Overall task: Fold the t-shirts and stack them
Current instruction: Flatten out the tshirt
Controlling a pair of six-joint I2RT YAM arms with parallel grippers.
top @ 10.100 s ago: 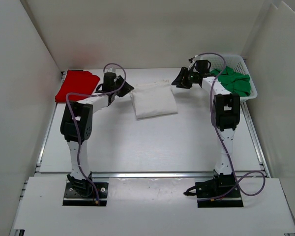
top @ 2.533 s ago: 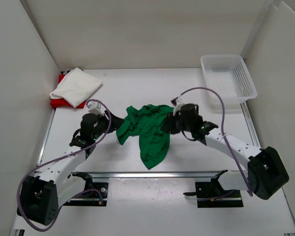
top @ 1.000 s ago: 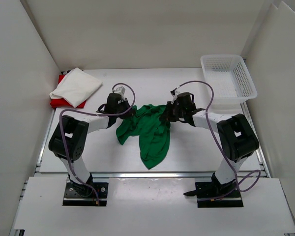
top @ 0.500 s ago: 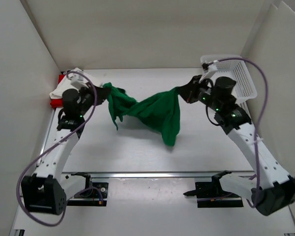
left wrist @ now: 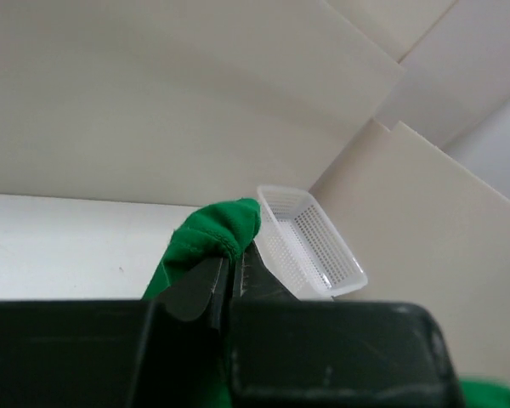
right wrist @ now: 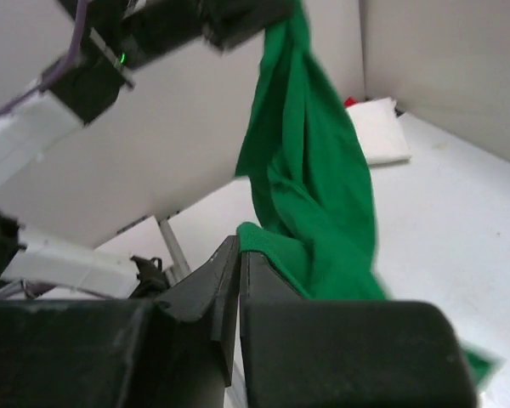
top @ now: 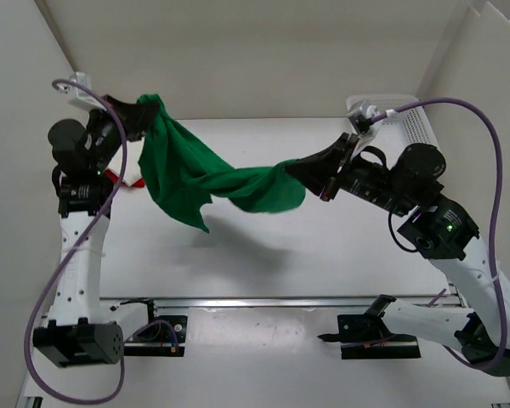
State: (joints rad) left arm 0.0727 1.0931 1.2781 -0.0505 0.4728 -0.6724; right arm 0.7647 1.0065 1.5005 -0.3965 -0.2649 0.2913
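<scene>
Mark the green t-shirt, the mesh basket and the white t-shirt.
green t-shirt (top: 180,168), top external view, broad hanging cloth near its left end.
mesh basket (left wrist: 319,242), left wrist view, perforated side wall.
white t-shirt (right wrist: 378,132), right wrist view, its flat top face.

The green shirt (top: 195,166) hangs slung in the air between your left pincer (top: 144,110) and right pincer (top: 299,172), both pinched on it, barring the middle from 10 to 2 o'clock. Under it the tabletop (top: 340,246) is open toward 6 o'clock. A basket (left wrist: 310,242) stands at 2 o'clock by the right wall (top: 484,102). A white shirt (right wrist: 378,132) lies at 9 o'clock, behind the left arm (top: 72,246).
</scene>
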